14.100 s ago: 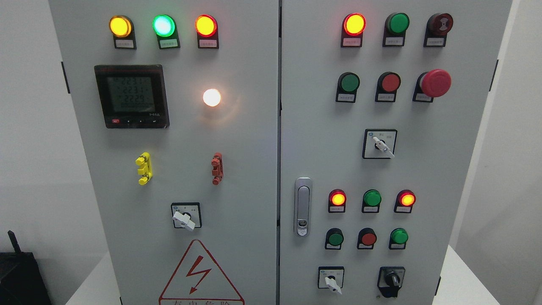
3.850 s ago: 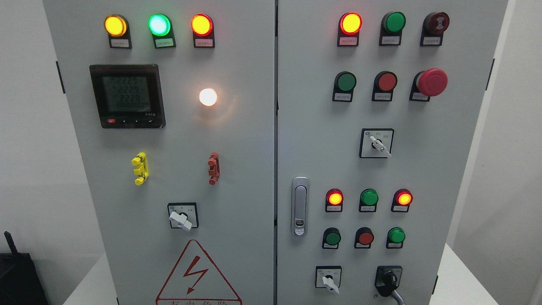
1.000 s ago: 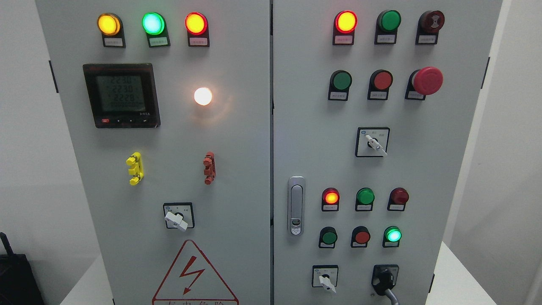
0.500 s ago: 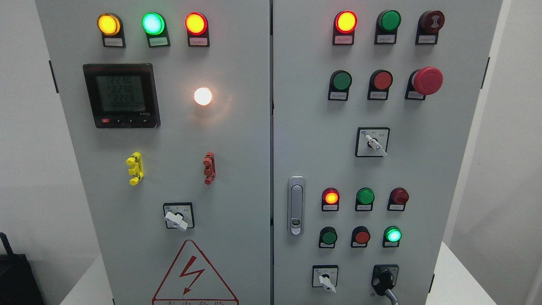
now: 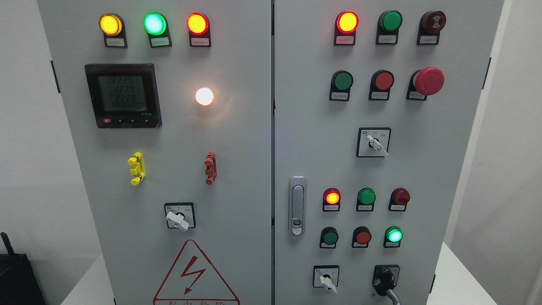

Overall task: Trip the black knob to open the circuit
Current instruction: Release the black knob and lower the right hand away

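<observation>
The black knob (image 5: 385, 278) sits in a black square plate at the lower right of the grey cabinet's right door (image 5: 423, 178). Its handle leans down to the right. A thin grey part of my right hand (image 5: 394, 296) rises from the bottom edge and meets the knob's lower right side; the rest of the hand is out of frame. Above the knob, a small green lamp (image 5: 394, 235) is lit and a red lamp (image 5: 400, 196) is dark. My left hand is not in view.
A white selector switch (image 5: 327, 283) sits left of the knob. A metal door handle (image 5: 297, 206) is near the door seam. A red mushroom stop button (image 5: 428, 81) sticks out at the upper right. A black object (image 5: 17, 275) stands at the lower left.
Since 3.9 s ago the knob has turned off upright, the right red lamp above it went dark and the green lamp lit. Over the last second only the view shifted slightly.
</observation>
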Motion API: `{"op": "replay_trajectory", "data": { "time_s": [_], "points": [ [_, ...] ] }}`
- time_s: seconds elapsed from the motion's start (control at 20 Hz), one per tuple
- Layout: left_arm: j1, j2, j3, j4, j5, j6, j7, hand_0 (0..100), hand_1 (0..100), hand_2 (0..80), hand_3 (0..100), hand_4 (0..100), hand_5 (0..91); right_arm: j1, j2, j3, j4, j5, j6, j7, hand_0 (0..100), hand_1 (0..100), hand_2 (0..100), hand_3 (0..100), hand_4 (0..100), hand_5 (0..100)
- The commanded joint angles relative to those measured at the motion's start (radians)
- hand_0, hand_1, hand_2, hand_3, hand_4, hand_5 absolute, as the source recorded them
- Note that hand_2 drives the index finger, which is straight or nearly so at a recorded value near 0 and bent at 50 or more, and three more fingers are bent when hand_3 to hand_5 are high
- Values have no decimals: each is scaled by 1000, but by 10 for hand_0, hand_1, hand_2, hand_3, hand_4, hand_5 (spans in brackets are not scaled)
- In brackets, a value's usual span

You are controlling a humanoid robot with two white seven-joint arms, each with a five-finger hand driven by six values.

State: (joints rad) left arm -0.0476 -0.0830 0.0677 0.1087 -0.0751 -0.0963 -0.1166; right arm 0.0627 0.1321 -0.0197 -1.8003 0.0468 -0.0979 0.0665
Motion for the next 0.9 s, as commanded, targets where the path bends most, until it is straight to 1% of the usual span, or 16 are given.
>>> {"op": "replay_trajectory", "data": {
  "time_s": [0.0, 0.85],
  "points": [
    [0, 0, 0, -26, 0, 0, 0, 120, 389, 0, 0, 0, 0, 2, 0, -19, 4, 1, 1, -5, 0, 0, 24, 1000, 1000, 1000],
    [0, 0, 0, -26, 0, 0, 0, 120, 389, 0, 0, 0, 0, 5, 0, -23, 16, 2, 3, -5, 0, 0, 25, 1000, 1000, 1000]
  ]
}}
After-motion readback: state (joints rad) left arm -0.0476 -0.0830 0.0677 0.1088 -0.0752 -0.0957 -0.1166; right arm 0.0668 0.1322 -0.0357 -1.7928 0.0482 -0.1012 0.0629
